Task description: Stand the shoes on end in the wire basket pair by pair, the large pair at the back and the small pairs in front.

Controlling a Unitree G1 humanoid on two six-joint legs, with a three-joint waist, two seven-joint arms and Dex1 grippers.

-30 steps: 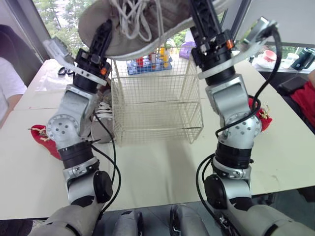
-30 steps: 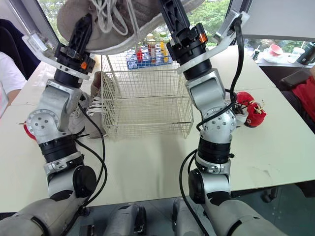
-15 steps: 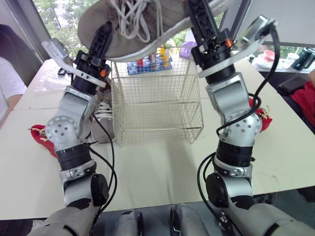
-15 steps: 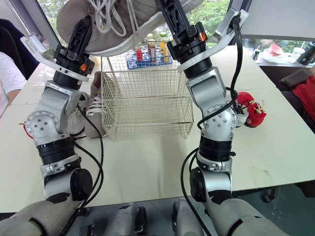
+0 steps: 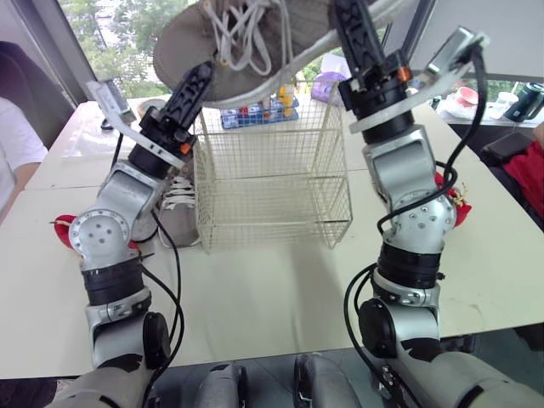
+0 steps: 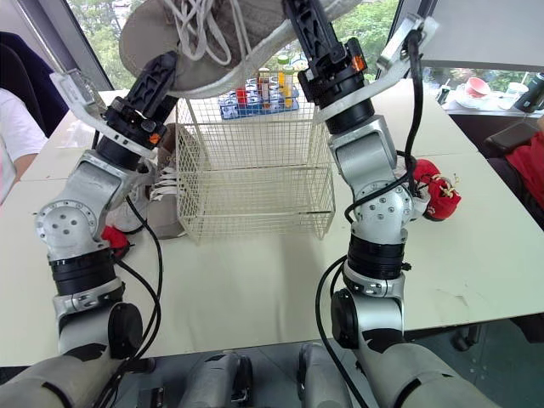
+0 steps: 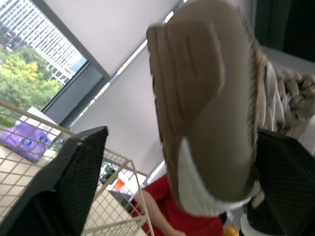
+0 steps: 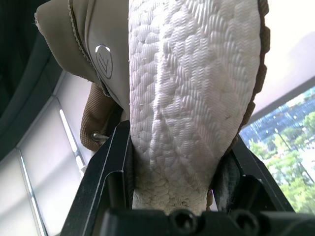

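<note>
A large tan sneaker (image 5: 246, 38) with white laces hangs in the air above the wire basket (image 5: 272, 170). My right gripper (image 8: 177, 147) is shut on its white heel sole (image 8: 192, 98), one finger (image 8: 110, 167) on each side. My left gripper (image 7: 182, 135) stands open under the toe end: one finger (image 7: 64, 187) is well clear of the tan sole (image 7: 197, 113), the other lies close beside it. The basket holds nothing. A grey-tan sneaker and a white one lie just left of the basket. One red shoe (image 5: 64, 234) lies at the far left and another (image 6: 433, 191) to the right.
A blue crate of bottles (image 5: 255, 109) stands behind the basket. A person in white (image 5: 13, 144) sits at the left and someone in red (image 5: 523, 170) at the right. A pink cup (image 5: 463, 95) is far right. Bare tabletop (image 5: 272, 289) lies in front of the basket.
My left gripper has opened off the sneaker's toe and that arm has dropped a little. The right gripper has closed on the heel, and the sneaker has shifted slightly right.
</note>
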